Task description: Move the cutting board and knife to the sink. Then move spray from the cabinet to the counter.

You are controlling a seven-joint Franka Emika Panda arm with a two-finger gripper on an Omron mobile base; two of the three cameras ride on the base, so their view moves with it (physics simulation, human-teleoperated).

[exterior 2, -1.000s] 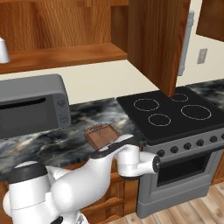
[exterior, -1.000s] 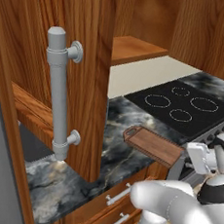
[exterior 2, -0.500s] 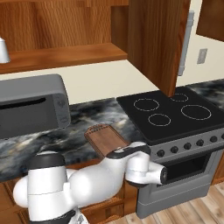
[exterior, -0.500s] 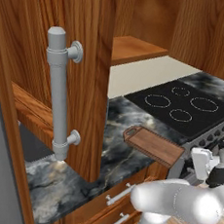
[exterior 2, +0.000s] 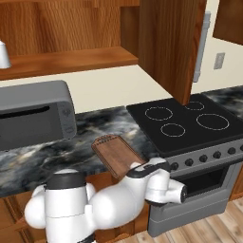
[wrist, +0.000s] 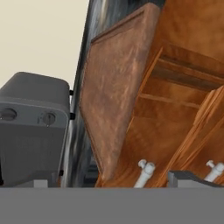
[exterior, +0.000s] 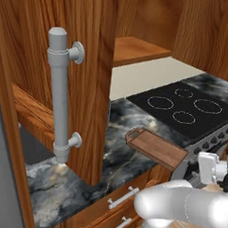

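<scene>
Gripper point(wrist: 107, 186) spread wide, nothing held; your cutting board point(wrist: 114, 94) sits at twelve o'clock, long axis running straight away from you.

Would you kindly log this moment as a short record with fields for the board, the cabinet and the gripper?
cutting board: lies flat on the counter, one end overhanging the front edge, beside the stovetop
cabinet: door open, bar handle upright
toaster oven: on the counter
gripper: open, low in front of the stove, holding nothing
</scene>
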